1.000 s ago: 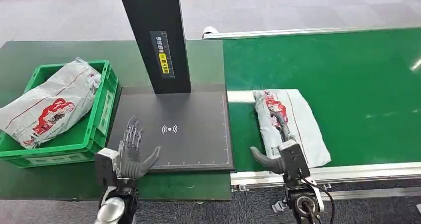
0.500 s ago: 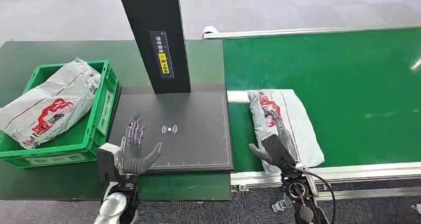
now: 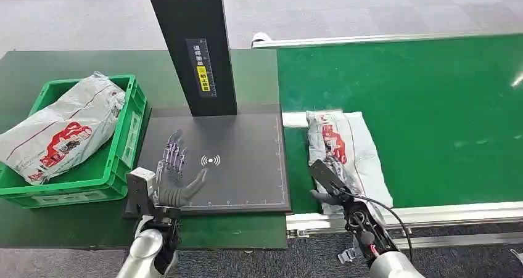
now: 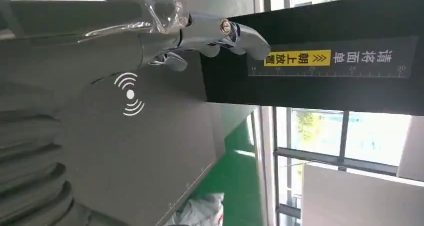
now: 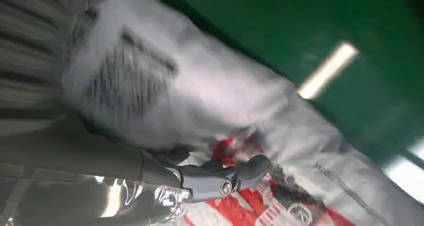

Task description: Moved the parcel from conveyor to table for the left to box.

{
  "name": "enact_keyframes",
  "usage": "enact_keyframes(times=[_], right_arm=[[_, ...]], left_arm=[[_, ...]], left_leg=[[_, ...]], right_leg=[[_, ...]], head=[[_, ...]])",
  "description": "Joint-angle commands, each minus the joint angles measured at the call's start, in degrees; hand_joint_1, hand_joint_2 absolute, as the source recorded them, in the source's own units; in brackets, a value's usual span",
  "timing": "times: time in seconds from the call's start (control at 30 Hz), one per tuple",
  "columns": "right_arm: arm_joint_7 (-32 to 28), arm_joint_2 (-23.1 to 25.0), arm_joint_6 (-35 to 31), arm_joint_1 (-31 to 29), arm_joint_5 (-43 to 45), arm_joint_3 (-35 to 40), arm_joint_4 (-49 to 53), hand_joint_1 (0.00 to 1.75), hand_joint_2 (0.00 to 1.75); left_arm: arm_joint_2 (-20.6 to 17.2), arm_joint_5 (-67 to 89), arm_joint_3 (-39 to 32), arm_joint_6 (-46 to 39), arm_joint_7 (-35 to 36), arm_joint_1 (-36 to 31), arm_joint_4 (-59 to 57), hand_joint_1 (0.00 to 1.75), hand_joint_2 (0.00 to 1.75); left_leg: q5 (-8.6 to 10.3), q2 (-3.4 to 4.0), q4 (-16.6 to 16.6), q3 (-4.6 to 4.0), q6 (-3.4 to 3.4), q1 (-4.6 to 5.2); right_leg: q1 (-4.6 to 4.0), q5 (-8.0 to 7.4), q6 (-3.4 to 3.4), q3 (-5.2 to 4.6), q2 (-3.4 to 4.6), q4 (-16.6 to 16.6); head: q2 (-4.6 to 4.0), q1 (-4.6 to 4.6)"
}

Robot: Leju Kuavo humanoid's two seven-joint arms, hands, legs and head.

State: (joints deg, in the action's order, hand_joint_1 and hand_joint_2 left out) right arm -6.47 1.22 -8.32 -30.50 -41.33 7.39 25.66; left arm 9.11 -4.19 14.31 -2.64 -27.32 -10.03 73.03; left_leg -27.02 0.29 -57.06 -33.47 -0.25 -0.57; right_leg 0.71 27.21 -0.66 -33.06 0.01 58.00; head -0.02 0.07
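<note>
parcel (image 3: 346,150) lying on green conveyor (image 3: 432,105), right hand (image 3: 327,178) resting on it, grasp not discernible; left hand (image 3: 172,176) spread open, holding nothing, above black scanner pad (image 3: 247,167).

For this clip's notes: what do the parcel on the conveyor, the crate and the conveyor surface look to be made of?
Parcel: thin grey plastic mailer film, by its creases and slight sheen, with red print. Green crate: likely rigid moulded plastic, given its slotted walls. Conveyor belt: smooth green sheet, probably rubber or PVC, faintly glossy where a light reflects. Right hand rests on the parcel.
</note>
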Motion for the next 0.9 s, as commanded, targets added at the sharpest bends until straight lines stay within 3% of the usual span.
enact_keyframes(times=[0.03,0.17,0.4,0.63,0.77,0.9], right_arm=[[4.54,0.05,3.31,0.04,-0.16,-0.56,-12.01,1.75,1.75],[1.69,0.02,2.12,-0.49,0.08,-1.72,-10.85,1.75,1.75],[1.88,0.06,2.30,-0.75,0.03,-1.76,-10.82,1.75,1.75],[-10.81,1.53,-1.43,-1.42,4.81,-6.37,-3.80,1.75,1.75],[-14.44,2.05,-2.38,2.67,10.17,-8.05,12.32,1.75,1.75],[-11.90,1.28,-5.00,13.70,12.80,-7.56,41.85,1.75,1.75]], left_arm=[[-1.00,-1.44,2.66,-0.47,-0.04,-2.37,-5.70,0.00,1.75],[-1.20,-1.70,2.49,-0.83,-0.05,-1.72,-4.68,0.00,1.75],[-1.27,-1.70,2.47,-0.82,-0.05,-1.58,-4.45,0.00,1.75],[-1.48,-1.23,0.43,-2.05,0.16,0.86,-0.90,0.00,1.75],[-1.48,-0.12,-1.47,-2.87,0.21,2.90,2.06,0.00,1.75],[-1.70,1.06,-2.37,-3.64,-0.33,4.55,4.37,0.00,1.75]], left_leg=[[0.05,-0.18,0.17,0.34,0.01,-0.08],[-0.03,-0.22,0.13,0.67,0.01,-0.05],[-0.08,-0.14,0.13,1.03,-0.02,-0.06],[-0.14,0.04,0.09,0.96,0.00,-0.04],[-0.12,0.14,0.11,0.67,0.01,-0.02],[-0.14,0.00,0.04,0.41,-0.01,-0.01]], right_leg=[[-0.09,-0.01,0.04,0.40,-0.19,-0.24],[-0.05,0.13,0.02,0.67,-0.27,-0.20],[-0.05,0.11,0.04,1.09,-0.19,-0.21],[-0.04,0.13,0.02,0.99,0.00,-0.13],[-0.03,0.07,0.03,0.70,0.13,-0.13],[-0.02,0.13,0.02,0.47,0.03,-0.04]], head=[[0.02,-0.04],[0.00,0.00],[0.00,0.02],[0.00,0.00],[0.00,0.00],[0.00,0.02]])
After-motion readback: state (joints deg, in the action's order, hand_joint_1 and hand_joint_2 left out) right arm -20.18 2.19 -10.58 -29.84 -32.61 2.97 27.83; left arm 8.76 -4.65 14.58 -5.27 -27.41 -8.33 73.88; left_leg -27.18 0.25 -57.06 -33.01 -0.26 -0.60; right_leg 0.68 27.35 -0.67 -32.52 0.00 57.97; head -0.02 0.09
